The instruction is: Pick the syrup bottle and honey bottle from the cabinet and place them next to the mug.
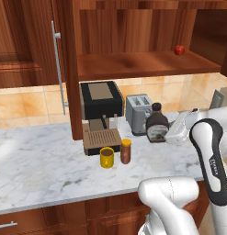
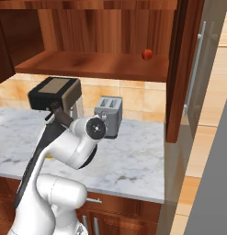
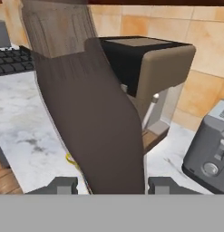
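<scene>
My gripper (image 3: 113, 183) is shut on the dark brown syrup bottle (image 3: 93, 122), which rises between the two finger tips. From the left base view the syrup bottle (image 1: 156, 124) with its black cap hangs in front of the toaster, with the gripper (image 1: 169, 133) at its right side. I cannot tell whether its base touches the counter. The slim amber honey bottle (image 1: 126, 151) stands upright right beside the yellow mug (image 1: 106, 157), in front of the coffee machine. The cabinet (image 1: 142, 64) above is open, with its shelf bare except for a small red fruit.
A black and tan coffee machine (image 1: 101, 114) and a grey toaster (image 1: 138, 112) stand against the tiled wall. A red fruit (image 1: 179, 49) lies on the cabinet shelf. The open cabinet door (image 2: 179, 69) with its silver handle hangs at the right. A stove grate lies on the counter.
</scene>
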Robot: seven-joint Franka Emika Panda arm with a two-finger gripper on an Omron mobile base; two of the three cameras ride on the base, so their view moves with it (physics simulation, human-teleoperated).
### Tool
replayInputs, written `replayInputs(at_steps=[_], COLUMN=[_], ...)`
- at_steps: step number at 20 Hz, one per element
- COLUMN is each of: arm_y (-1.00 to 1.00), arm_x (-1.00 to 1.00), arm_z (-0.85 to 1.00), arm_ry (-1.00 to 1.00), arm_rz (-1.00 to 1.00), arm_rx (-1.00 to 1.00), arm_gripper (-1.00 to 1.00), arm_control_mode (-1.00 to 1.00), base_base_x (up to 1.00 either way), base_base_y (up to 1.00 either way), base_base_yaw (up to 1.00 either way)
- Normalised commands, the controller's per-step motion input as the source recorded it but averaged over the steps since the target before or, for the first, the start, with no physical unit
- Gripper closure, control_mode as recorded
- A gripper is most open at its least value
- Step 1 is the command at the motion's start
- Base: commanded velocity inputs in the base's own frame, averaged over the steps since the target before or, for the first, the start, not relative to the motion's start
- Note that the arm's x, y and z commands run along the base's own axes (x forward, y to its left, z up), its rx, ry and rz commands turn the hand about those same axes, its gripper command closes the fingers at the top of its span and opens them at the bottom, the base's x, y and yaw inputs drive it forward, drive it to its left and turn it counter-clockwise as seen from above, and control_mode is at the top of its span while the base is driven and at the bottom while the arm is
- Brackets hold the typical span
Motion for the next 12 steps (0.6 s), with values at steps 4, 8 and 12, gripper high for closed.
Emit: replayInputs(at_steps=[4, 8, 12], arm_y=[0.0, 0.0, 0.0], arm_x=[0.44, 0.52, 0.42], arm_z=[-0.52, -0.53, -0.43], arm_ry=[0.0, 0.0, 0.0], arm_rz=[0.01, 0.0, 0.0], arm_rx=[0.01, 0.01, 0.05], arm_gripper=[1.0, 1.0, 1.0], arm_control_mode=[-1.0, -1.0, -1.0], base_base_x=[0.0, 0.0, 0.0], base_base_y=[0.0, 0.0, 0.0], base_base_yaw=[0.0, 0.0, 0.0])
